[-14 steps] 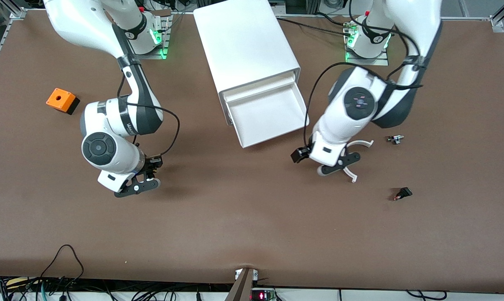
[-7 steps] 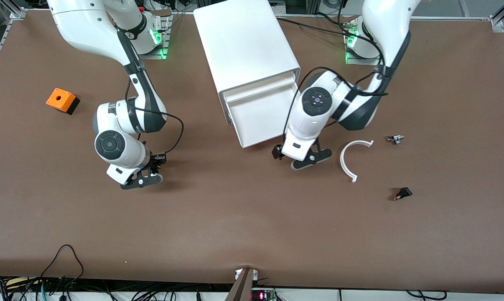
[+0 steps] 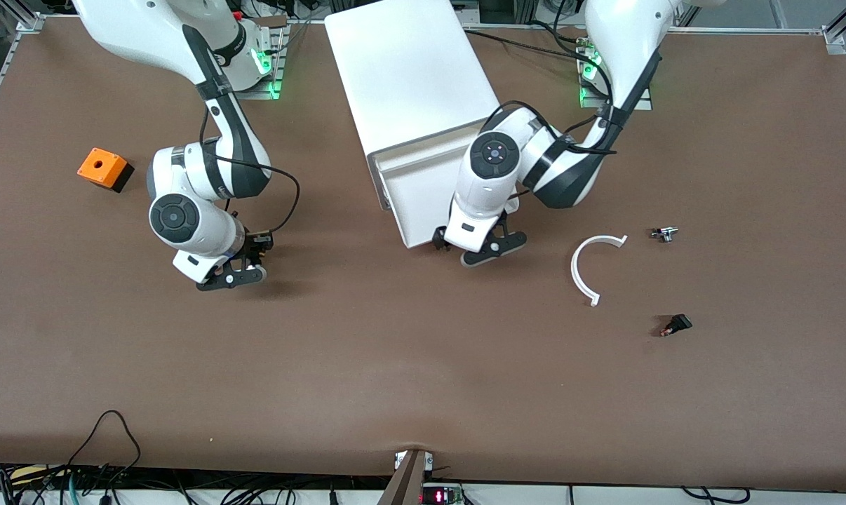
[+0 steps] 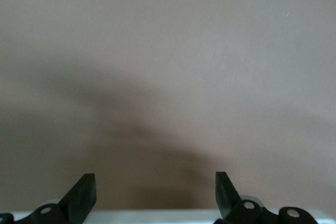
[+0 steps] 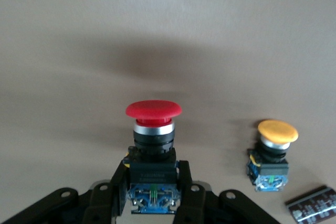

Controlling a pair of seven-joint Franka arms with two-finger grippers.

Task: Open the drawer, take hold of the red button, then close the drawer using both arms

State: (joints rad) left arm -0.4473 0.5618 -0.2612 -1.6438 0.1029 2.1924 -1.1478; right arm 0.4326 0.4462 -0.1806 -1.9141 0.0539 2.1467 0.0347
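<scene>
Drawer (image 3: 430,200), a shallow white plastic tray, stood pulled out, its front edge beside the wide-open left gripper (image 3: 484,247), while the right gripper (image 5: 152,192) gripped the red-capped button (image 5: 153,145).

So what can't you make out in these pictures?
Front view: the right gripper, over the table, hides the button it holds.
Front view: the left arm covers part of the drawer; the left gripper is open at its front.
Front view: two parts near the white arc, too small to name.

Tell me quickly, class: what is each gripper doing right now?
Left gripper: open, empty, at the open drawer's front edge.
Right gripper: shut on the red button, over the table.
</scene>
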